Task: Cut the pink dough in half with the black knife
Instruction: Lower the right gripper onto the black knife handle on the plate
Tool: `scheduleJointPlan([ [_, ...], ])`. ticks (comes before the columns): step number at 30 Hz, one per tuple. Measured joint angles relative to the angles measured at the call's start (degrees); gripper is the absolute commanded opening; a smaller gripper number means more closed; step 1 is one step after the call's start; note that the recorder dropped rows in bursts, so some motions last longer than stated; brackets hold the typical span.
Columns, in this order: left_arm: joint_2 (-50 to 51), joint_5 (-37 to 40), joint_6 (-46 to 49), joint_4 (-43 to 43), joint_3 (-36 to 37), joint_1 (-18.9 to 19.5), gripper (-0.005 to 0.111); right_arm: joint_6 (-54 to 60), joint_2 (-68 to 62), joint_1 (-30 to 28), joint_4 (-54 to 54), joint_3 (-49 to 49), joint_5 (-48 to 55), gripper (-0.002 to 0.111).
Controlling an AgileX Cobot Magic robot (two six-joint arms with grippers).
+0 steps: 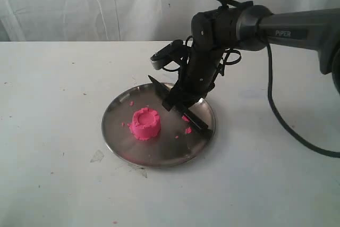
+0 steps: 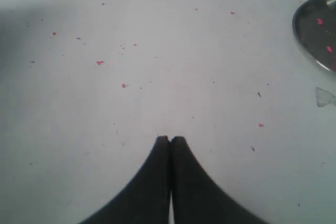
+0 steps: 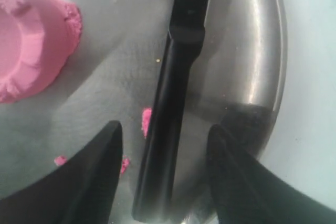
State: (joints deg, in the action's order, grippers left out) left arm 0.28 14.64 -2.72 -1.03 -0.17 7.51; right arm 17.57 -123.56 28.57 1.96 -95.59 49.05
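Note:
The pink dough (image 1: 145,123) (image 3: 31,40) is one round mound with a crimped rim, standing left of centre on the steel plate (image 1: 114,131) (image 3: 252,51). The black knife (image 1: 197,121) (image 3: 173,103) lies flat on the plate's right part, blade pointing toward the far rim. My right gripper (image 1: 180,102) (image 3: 164,127) hangs open just over the knife handle, one finger on each side, neither touching it. My left gripper (image 2: 170,138) is shut with nothing in it, low over bare table to the left of the plate (image 2: 315,30); the exterior view does not show it.
Small pink crumbs (image 1: 188,129) lie on the plate, and more dot the table (image 2: 100,62). A clear scrap (image 1: 97,156) lies on the table by the plate's near left rim. The right arm's cable (image 1: 287,126) trails over the table at right. A white curtain closes the back.

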Motion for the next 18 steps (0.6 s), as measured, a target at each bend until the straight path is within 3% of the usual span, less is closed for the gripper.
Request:
scheduleJointPlan([
  [18,0.0,0.0,0.0,0.0,0.0,0.0,0.0,-0.55,-4.61,0.0,-1.96,-0.67,-0.02,0.045],
])
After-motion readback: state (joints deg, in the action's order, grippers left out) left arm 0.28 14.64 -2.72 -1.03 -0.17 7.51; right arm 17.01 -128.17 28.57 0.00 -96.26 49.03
